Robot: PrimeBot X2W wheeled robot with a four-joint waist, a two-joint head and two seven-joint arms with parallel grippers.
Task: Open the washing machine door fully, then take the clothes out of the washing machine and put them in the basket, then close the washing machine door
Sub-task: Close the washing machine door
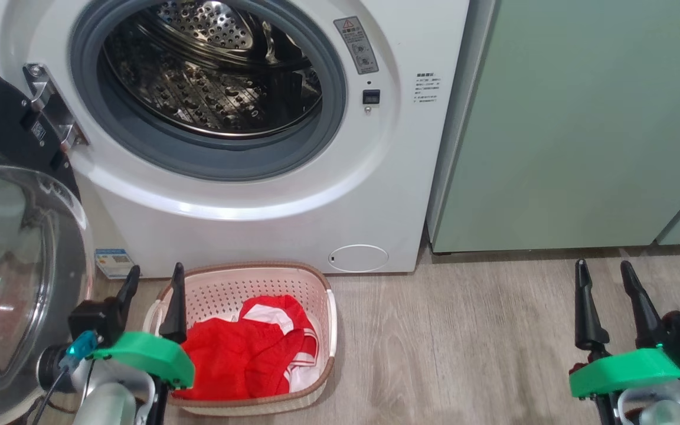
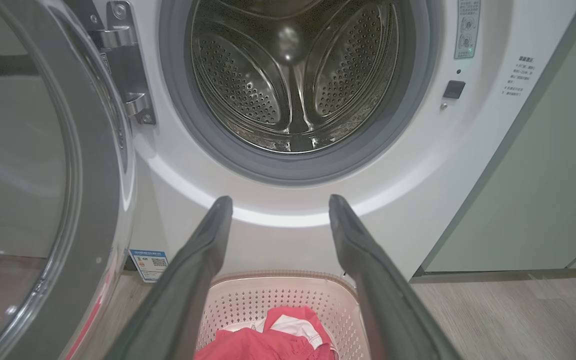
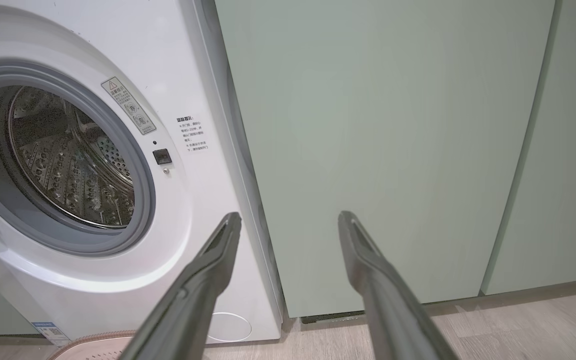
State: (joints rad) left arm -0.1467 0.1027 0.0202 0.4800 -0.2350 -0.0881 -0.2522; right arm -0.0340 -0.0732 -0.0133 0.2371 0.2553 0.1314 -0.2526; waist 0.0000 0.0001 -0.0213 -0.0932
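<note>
Red clothes in basket, just beside left end effector, jaws apart

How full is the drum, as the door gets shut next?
Empty: the drum shows bare steel; the clothes lie in the basket.

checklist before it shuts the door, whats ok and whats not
1. Drum has no clothes inside: ok.
2. Seal free of caught fabric: ok.
3. Clothes lie inside the basket: ok.
4. Left fingers open and holding nothing: ok.
5. Right fingers open and holding nothing: ok.
6. Door will swing shut without hitting the basket or the left arm beside it: cannot tell.
</note>
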